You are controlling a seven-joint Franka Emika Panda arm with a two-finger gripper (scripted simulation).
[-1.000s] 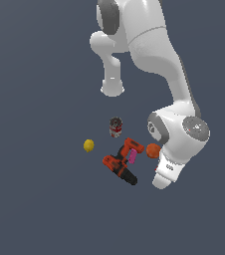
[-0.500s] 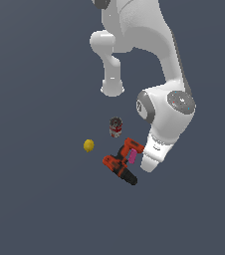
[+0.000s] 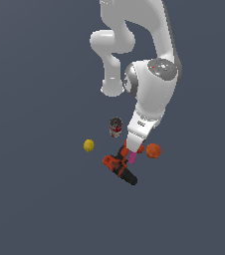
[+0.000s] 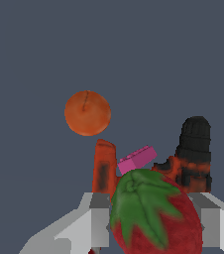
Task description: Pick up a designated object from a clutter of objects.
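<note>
Wrist view, strawberry [image 4: 156, 216] between gripper [image 4: 156, 223] fingers, jaws apart on either side.

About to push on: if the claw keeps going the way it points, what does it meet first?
The strawberry, sitting between the claw fingers already. Just beyond it lie the drill and a separate pink piece; how close is unclear.

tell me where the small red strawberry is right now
In the wrist view the small red strawberry with green leafy top sits between the pincer fingers, just in front of the orange-and-black power drill and a separate pink piece.
</note>
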